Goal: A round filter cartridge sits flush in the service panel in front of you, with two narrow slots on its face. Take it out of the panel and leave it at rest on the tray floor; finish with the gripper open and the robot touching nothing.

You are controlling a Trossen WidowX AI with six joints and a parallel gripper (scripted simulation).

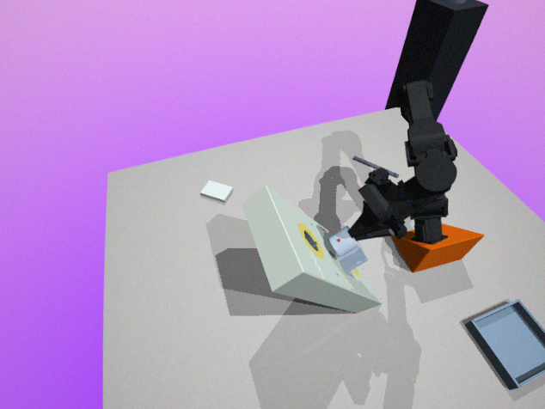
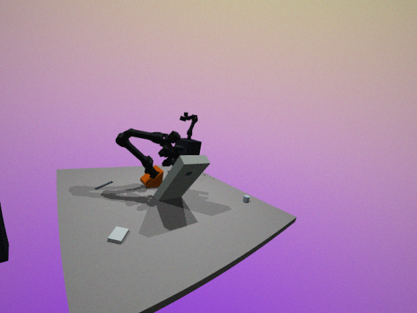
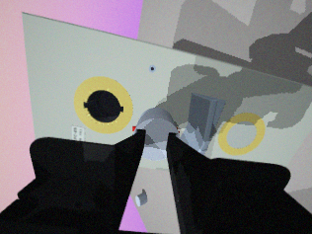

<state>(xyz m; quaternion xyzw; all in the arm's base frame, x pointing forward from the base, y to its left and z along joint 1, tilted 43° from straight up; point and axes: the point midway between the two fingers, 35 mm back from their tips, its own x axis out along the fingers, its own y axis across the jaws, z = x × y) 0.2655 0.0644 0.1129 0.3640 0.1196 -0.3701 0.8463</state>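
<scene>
The gripper (image 3: 156, 139), shut on the filter cartridge (image 1: 338, 243), stands clear of the service panel (image 1: 281, 237) face. A grey-blue block (image 1: 352, 259) juts from the panel just beside it. Open table (image 1: 422, 308) lies between panel and tray (image 1: 505, 338), well apart.

A pale flat block (image 1: 216, 191) and a thin dark bar (image 1: 375, 167) lie well apart.
</scene>
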